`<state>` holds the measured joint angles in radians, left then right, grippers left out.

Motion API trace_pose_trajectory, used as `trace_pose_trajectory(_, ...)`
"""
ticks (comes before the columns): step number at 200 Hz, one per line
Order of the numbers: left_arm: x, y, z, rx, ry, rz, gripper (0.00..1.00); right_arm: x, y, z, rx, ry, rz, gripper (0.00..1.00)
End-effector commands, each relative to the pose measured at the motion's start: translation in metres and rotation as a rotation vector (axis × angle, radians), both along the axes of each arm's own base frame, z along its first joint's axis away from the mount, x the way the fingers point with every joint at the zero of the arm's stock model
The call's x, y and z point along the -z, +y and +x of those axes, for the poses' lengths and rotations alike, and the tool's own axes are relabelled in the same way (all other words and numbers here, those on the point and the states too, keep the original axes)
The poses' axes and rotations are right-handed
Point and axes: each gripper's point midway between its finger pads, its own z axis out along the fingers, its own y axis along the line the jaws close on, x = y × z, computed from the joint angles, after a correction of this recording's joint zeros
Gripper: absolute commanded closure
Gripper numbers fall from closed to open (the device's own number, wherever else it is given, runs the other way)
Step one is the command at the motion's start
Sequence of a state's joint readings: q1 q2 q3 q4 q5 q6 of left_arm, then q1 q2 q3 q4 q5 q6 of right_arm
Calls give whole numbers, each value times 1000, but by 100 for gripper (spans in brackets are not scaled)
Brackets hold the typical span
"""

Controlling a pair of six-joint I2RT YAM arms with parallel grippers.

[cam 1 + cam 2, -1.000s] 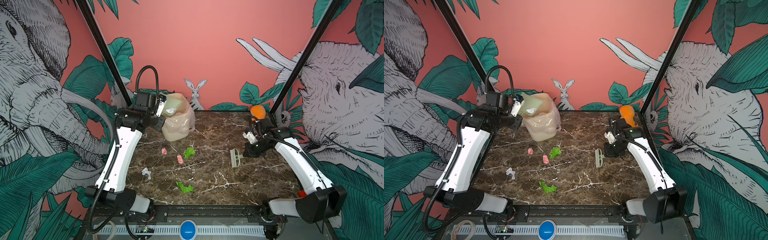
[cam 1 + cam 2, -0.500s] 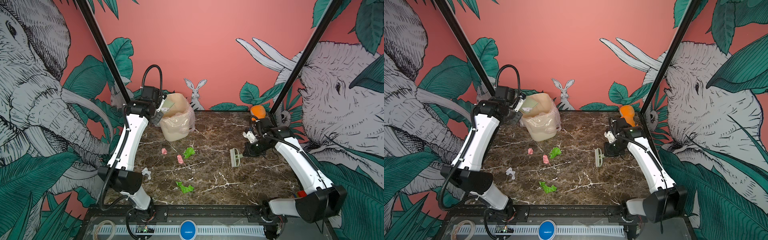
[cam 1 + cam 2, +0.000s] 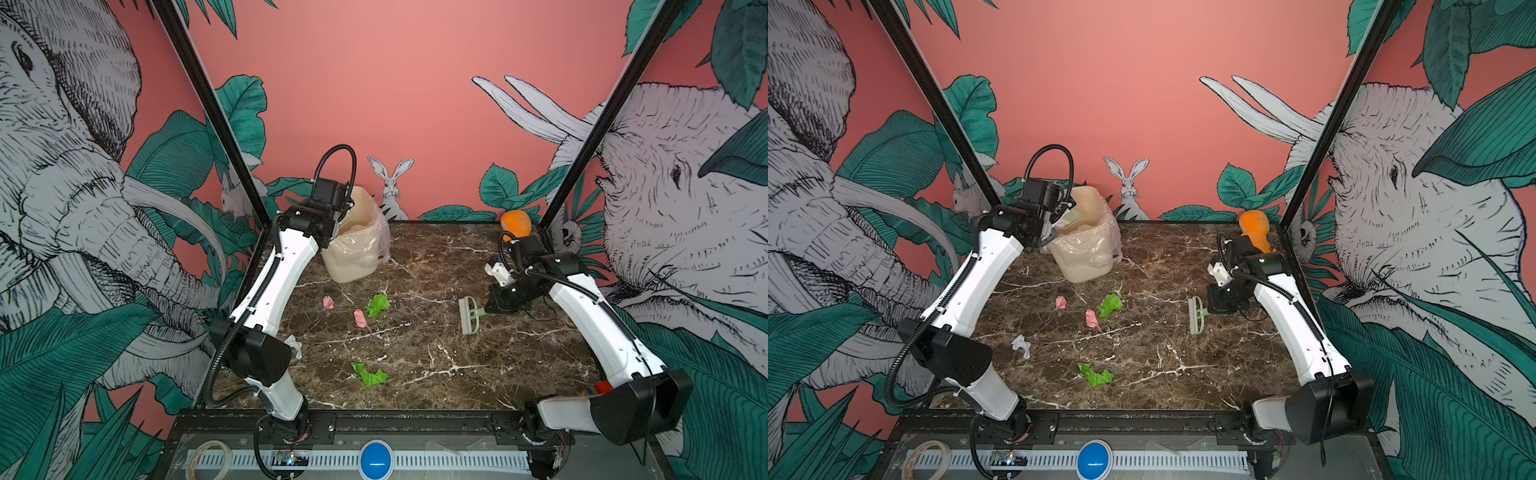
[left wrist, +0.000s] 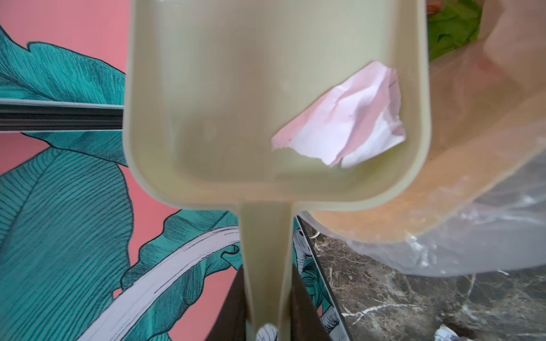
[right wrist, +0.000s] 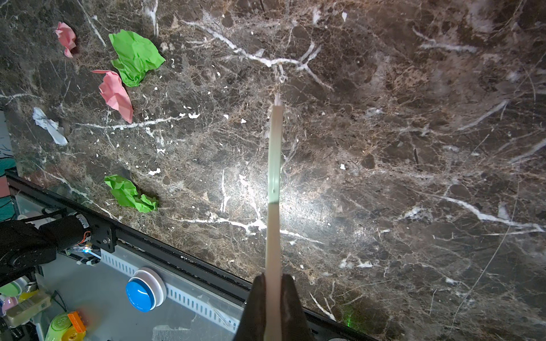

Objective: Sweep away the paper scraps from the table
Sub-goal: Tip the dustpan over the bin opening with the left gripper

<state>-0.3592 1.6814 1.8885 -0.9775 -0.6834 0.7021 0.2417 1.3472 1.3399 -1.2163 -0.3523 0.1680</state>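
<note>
R gripper (image 5: 273,283) clamped tight on the brush (image 3: 469,316) handle. Brush head sits low over the worktop (image 3: 519,365), right side. Head's long axis runs near-to-far; handle points back right into the gripper.

Paper scraps: 5 on the worktop, all left of centre, well apart from the brush.
- Green one (image 3: 370,376): nearest the front, long axis across.
- White one (image 3: 1021,345): near the left edge.
- Long pink one (image 3: 360,319): axis approx near-far, just beside a green wad (image 3: 378,305).
- Small pink (image 3: 328,302): beyond those.

Judgement: all v. light, soft, crumpled, so nothing to grab. Push low w/ bristles, slowly, or they'll flick or roll. Take the long ones broadside.

Far back: L gripper (image 4: 267,274) pinching the dustpan (image 4: 266,88) handle. Pan mouth points away from the gripper, at the rim of the lined bin (image 3: 357,253). One pink-white scrap (image 4: 342,124) lies in the pan, not yet tipped.
</note>
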Motion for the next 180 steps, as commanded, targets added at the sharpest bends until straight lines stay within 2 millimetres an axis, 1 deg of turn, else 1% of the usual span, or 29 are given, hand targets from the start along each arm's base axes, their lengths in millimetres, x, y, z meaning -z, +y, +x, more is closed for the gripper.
trace_pose_trajectory(1,-15,9,3,-7,-49,129,94,-7,0,-1,-12,-11,9,100)
trace_pose_trajectory(33,-15,7,7,7,-60,227,95,-7,2,-1,-17,-11,17,100)
trace_pose_trajectory(82,-27,7,12,33,-108,331,95,-8,4,0,-24,-12,25,100)
trace_pose_trajectory(111,-28,5,15,50,-94,403,95,-7,5,1,-26,-12,33,100)
trace_pose_trajectory(140,-30,1,18,68,-103,424,95,-8,6,1,-26,-14,37,100)
trace_pose_trajectory(180,-42,-1,23,93,-127,483,96,-7,5,0,-35,-13,32,100)
